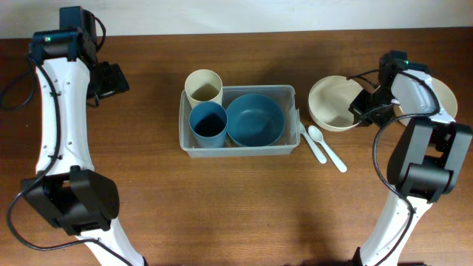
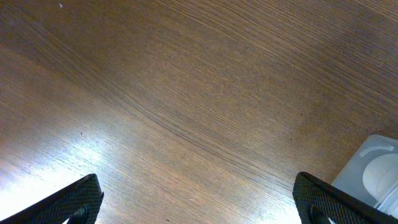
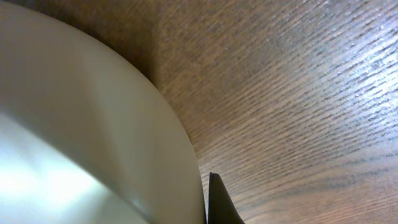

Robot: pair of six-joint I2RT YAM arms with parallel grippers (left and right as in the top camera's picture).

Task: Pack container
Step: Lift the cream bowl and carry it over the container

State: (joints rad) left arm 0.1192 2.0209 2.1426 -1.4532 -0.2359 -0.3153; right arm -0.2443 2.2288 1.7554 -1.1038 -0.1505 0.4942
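Pinching cream bowl (image 1: 332,103) rim, right tool (image 1: 360,106); blue bowl (image 1: 254,120) overhead only.

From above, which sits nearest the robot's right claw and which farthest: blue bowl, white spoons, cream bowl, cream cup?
1. Cream bowl, right side, its rim at the right claw.
2. White spoons, just right of the container.
3. Blue bowl, inside the container's right half.
4. Cream cup, at the container's back left corner.
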